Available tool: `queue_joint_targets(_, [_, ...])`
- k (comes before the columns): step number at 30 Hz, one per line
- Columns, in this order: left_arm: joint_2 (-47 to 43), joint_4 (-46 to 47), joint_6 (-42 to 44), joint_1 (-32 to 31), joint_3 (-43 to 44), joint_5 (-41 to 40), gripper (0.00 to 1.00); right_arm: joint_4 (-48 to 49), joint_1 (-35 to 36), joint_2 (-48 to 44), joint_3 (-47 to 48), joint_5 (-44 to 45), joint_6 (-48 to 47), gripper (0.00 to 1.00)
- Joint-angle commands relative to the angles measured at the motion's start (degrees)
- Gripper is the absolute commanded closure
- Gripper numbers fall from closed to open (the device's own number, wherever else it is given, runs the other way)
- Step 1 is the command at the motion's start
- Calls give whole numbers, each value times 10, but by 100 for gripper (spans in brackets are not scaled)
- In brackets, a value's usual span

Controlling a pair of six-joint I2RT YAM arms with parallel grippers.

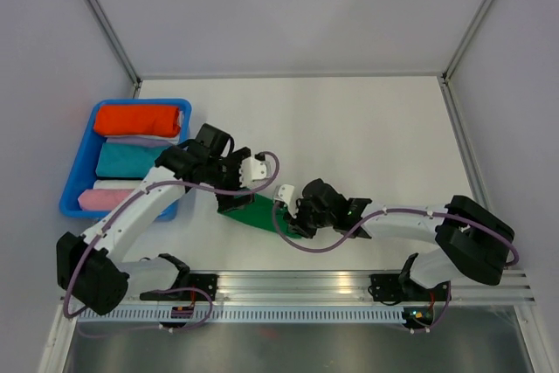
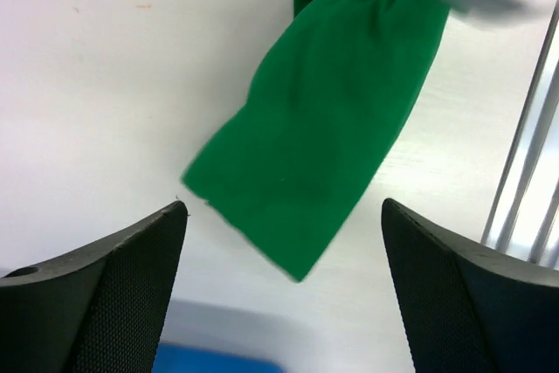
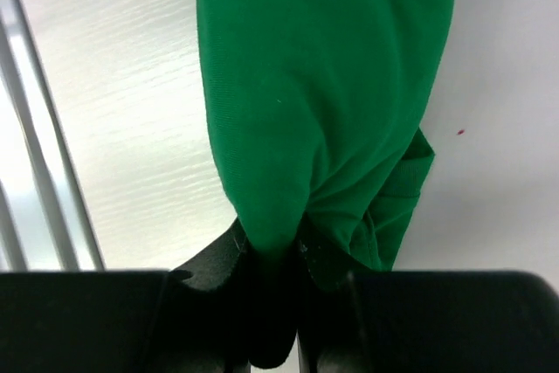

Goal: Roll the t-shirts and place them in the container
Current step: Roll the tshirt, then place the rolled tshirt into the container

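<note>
plain emerald-green t-shirt point(image 1: 258, 216), folded into a long narrow band, lying diagonally.

Left gripper point(image 2: 284, 205) is hovering with jaws spread wide. Right gripper point(image 3: 275, 255) is pinching the shirt point(image 3: 323, 85), both arms reaching inward toward each other.

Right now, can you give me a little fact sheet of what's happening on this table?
Green t-shirt: a long narrow strip between the two arms
Right gripper: shut on one end of the shirt
Left gripper: open above the other end, holding nothing
Blue bin: far left, holding cloth bundles
</note>
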Motion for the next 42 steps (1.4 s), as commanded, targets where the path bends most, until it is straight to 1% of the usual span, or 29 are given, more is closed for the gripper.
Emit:
queue_joint_targets(1, [-47, -22, 166, -1, -29, 20, 0, 57, -22, -35, -30, -96, 53, 90])
queue_joint_targets(3, [-68, 9, 223, -13, -80, 38, 0, 69, -30, -42, -43, -104, 54, 89])
queue_joint_targets(4, [-71, 53, 233, -17, -96, 41, 0, 83, -34, -42, -47, -112, 56, 89])
queue_joint_targets(6, [-58, 88, 253, -33, -124, 41, 0, 91, -42, -36, -53, -122, 63, 89])
queue_joint_targets(8, [-38, 121, 251, -51, -127, 39, 0, 105, -50, -33, -57, -137, 69, 89])
queue_joint_targets(10, [-12, 131, 229, -61, -119, 40, 0, 117, -56, -28, -63, -144, 81, 89])
queue_joint_targets(11, [-8, 138, 218, -69, -118, 44, 0, 123, -59, -28, -67, -149, 83, 89])
queue_joint_targets(15, [-6, 147, 218, -79, -144, 65, 0, 158, -74, -33, -87, -163, 106, 88])
queue_joint_targets(20, [32, 187, 201, -114, -164, 54, 0, 171, -77, -31, -92, -164, 104, 87])
queue_joint_targets(24, [63, 264, 189, -125, -188, 15, 0, 174, -81, -35, -98, -165, 104, 85])
queue_joint_targets(27, [81, 285, 200, -124, -202, 10, 4, 179, -81, -48, -106, -164, 104, 82])
queue_joint_targets(28, [86, 294, 203, -124, -206, 12, 7, 180, -82, -50, -107, -162, 104, 81])
queue_joint_targets(29, [92, 303, 206, -125, -215, 13, 15, 181, -81, -54, -106, -161, 102, 80])
queue_joint_targets(30, [93, 312, 205, -125, -220, 12, 21, 179, -82, -57, -105, -161, 101, 78])
queue_joint_targets(31, [94, 326, 205, -125, -226, 13, 31, 178, -82, -57, -103, -161, 100, 77])
queue_joint_targets(33, [95, 331, 212, -125, -236, 11, 40, 165, -82, -59, -95, -161, 98, 74])
queue_joint_targets(34, [94, 331, 212, -125, -238, 10, 48, 160, -82, -60, -92, -161, 97, 73])
queue_joint_targets(35, [93, 331, 211, -125, -240, 6, 53, 154, -82, -64, -89, -161, 95, 68])
queue_joint_targets(36, [91, 332, 213, -125, -241, 4, 57, 144, -83, -67, -89, -160, 95, 66])
queue_joint_targets(37, [89, 331, 217, -125, -243, 1, 65, 139, -83, -71, -88, -159, 92, 64])
queue_joint_targets(38, [86, 332, 227, -125, -248, -3, 68, 133, -84, -80, -88, -155, 90, 57])
queue_joint_targets(39, [83, 331, 230, -125, -250, -6, 76, 114, -85, -86, -87, -150, 91, 54])
queue_joint_targets(40, [81, 330, 238, -125, -251, -9, 80, 100, -86, -100, -84, -147, 91, 49])
queue_joint_targets(41, [80, 331, 239, -125, -250, -13, 85, 84, -87, -110, -80, -142, 75, 46])
queue_joint_targets(42, [79, 331, 239, -125, -250, -15, 88, 44, -87, -119, -77, -128, 73, 43])
